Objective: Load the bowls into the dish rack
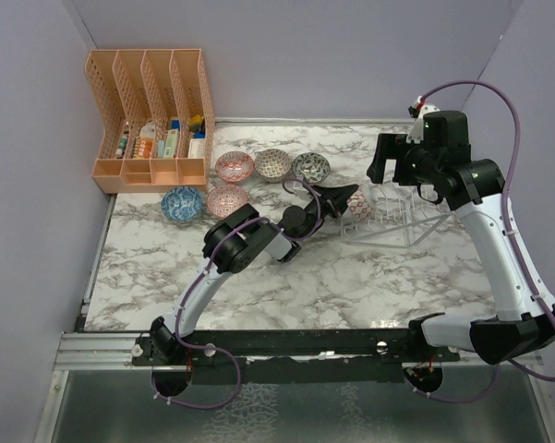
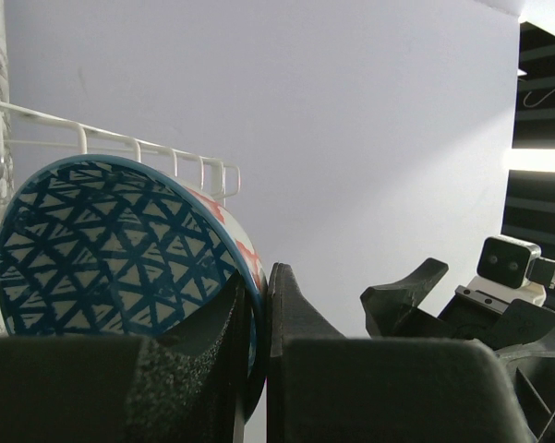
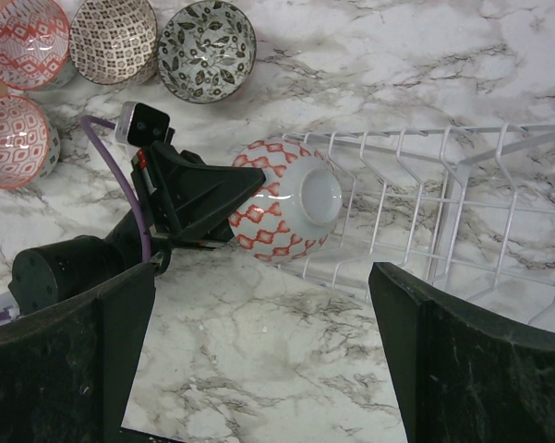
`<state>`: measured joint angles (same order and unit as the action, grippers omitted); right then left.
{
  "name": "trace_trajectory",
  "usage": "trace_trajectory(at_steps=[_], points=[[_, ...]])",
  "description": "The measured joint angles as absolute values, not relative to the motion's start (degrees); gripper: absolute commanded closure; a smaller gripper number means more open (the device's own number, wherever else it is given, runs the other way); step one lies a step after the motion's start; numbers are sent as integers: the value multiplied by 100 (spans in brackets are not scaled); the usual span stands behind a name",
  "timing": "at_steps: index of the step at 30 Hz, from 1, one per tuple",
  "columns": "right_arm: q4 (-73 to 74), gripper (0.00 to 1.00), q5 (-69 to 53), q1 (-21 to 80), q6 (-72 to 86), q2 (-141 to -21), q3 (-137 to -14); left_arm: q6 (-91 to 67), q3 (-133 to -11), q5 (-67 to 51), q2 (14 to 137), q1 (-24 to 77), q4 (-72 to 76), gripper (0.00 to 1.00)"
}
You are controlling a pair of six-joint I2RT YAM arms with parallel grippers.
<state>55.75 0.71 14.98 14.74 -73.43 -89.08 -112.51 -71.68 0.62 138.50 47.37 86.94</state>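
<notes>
At the dish rack's left end: the held bowl [image 3: 291, 198] is tipped on edge, its foot turned toward the rack and its blue-triangle inside facing back along the arm. That looks like the attitude for standing between prongs rather than lying flat. Whether it is seated yet, I cannot tell.
Dish rack [image 3: 443, 212]: thin white prongs, on the right half of the marble desk [image 1: 351, 277].
Left end effector [image 2: 263, 305]: pinched tight on the bowl's rim, one pad inside and one outside.
Left arm [image 1: 249, 245]: stretched low across the desk toward the far right, with the wrist rolled to keep the bowl sideways.
Right end effector [image 3: 263, 277]: spread wide and empty, hanging above the rack and looking down. It is probably held clear of the approach.
Five other bowls [image 1: 273, 163]: upright on the desk left of the rack, near the orange file organizer [image 1: 148, 111].
</notes>
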Motion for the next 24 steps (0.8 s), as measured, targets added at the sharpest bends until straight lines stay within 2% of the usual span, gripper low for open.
trace_trajectory(at_steps=[15, 19, 24], points=[[5577, 0, 73, 1498, 1472, -7483, -8908, -11581, -7170, 43, 14116, 4812, 8799, 100], [5575, 0, 73, 1498, 1472, -7505, -8908, -11638, -7168, -23, 14171, 4871, 8801, 88], [5575, 0, 73, 1498, 1470, -7513, -8908, -11734, -7148, -60, 14243, 4910, 8805, 68]])
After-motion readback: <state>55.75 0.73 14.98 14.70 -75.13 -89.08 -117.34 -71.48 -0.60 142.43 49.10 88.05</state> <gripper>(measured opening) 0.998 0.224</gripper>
